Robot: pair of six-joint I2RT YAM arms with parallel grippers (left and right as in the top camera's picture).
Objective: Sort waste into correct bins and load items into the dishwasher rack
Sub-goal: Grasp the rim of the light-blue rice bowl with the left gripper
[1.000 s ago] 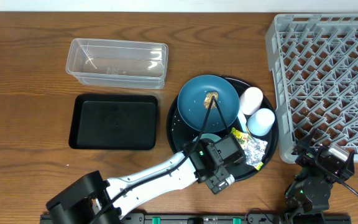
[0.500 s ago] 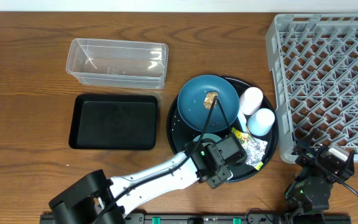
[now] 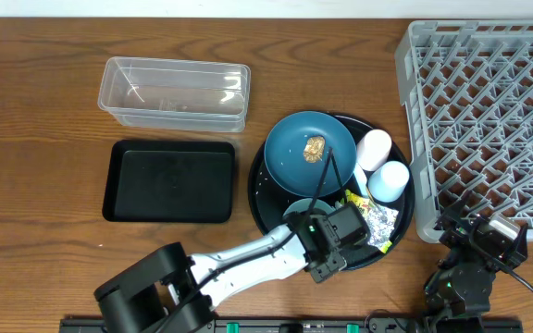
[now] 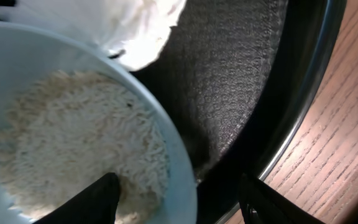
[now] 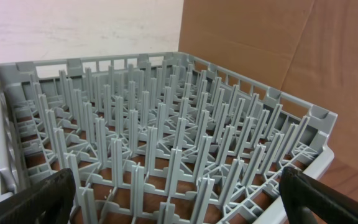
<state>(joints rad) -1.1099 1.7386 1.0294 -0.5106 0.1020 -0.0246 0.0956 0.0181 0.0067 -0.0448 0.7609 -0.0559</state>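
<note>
In the left wrist view the pale-blue bowl (image 4: 166, 134) holds white rice (image 4: 73, 137). My left gripper (image 4: 179, 186) straddles its rim, one finger on the rice and the other outside over the round black tray (image 4: 241, 74). A gap shows beside the rim, so the jaws stand open. White tissue (image 4: 123, 25) lies just past the bowl. Overhead, the left gripper (image 3: 325, 237) covers most of the bowl (image 3: 299, 211). The dark-blue plate (image 3: 294, 157) carries a brown lump (image 3: 315, 148), and my left arm's black cable loops across it. My right gripper (image 5: 179, 199) is open, facing the dishwasher rack (image 5: 166, 124).
On the round tray stand a white cup (image 3: 374, 148) and a light-blue cup (image 3: 389, 180), with a yellow-green wrapper (image 3: 357, 197) and silver foil (image 3: 379, 222). At the left are the clear tub (image 3: 176, 92) and the black rectangular tray (image 3: 168, 180). The rack (image 3: 484, 120) fills the right side.
My left gripper has narrowed and shifted slightly over the bowl. The left arm's black cable has swung to the right, uncovering the brown lump. The right arm has not moved.
</note>
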